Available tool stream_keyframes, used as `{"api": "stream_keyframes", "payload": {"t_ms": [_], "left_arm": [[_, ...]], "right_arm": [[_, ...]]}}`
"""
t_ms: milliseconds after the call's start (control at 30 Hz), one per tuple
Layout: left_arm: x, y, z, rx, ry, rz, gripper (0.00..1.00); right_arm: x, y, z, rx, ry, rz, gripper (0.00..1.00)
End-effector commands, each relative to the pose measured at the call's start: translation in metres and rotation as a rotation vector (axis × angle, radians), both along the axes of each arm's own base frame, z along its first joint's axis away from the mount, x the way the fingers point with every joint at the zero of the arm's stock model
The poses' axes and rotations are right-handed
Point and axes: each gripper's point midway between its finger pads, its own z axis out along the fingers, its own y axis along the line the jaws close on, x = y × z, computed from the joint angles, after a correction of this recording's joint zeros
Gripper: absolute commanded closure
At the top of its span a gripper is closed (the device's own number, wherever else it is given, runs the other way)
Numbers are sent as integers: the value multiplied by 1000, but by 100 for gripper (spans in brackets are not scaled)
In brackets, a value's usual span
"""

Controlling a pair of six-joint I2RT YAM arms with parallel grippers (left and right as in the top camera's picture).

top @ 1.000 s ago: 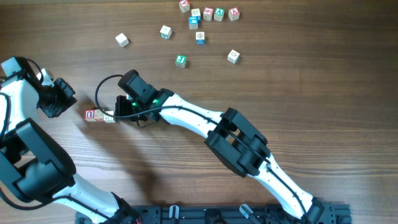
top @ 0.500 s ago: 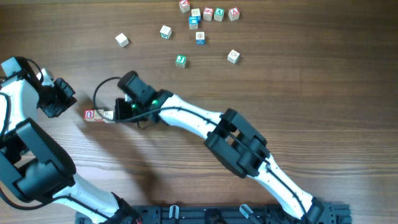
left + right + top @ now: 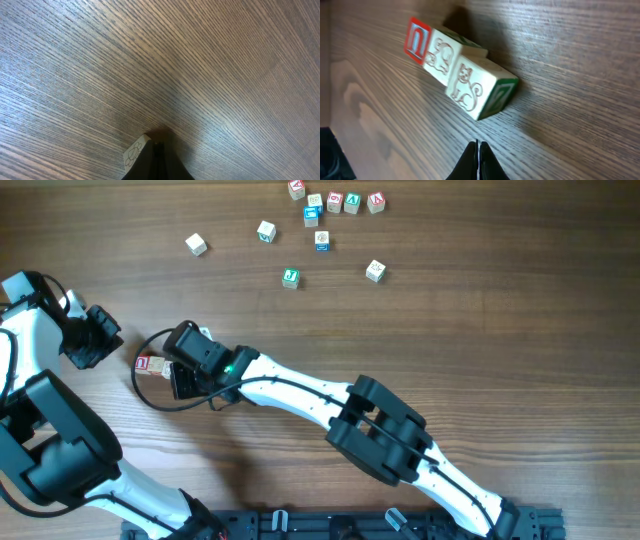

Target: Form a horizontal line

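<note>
The horizontal line (image 3: 450, 67) is a short row of three pale wooden letter cubes touching side by side: a red-marked one (image 3: 416, 40), a middle one, and a green-sided one (image 3: 497, 95). In the overhead view the row (image 3: 150, 365) lies at the left, its right end hidden under my right gripper (image 3: 178, 375). In the right wrist view the right gripper (image 3: 477, 146) is shut and empty, just short of the green-sided cube. My left gripper (image 3: 92, 340) is shut further left; a pale flower-marked piece (image 3: 135, 152) shows beside its fingers (image 3: 150, 160).
Single cubes lie scattered further back (image 3: 196, 245) (image 3: 266, 230) (image 3: 291, 277) (image 3: 375, 271). A longer loose row with a blue cube (image 3: 311, 216) sits at the back edge. The right arm (image 3: 380, 425) stretches diagonally across the table.
My right gripper has moved left and slightly toward the front, now covering the right end of the row. The left arm has not moved.
</note>
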Motion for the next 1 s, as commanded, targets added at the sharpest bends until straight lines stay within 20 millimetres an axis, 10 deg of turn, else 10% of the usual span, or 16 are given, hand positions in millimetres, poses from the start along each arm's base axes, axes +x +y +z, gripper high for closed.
{"api": "stream_keyframes", "payload": {"t_ms": [0,967], "left_arm": [[4,3,7,8,-28,-14,96],[5,3,7,8,-29,-13,96]], "right_arm": [[-1,8,28,52,-19,4,95],[-15,28,3,102,20,21,95]]}}
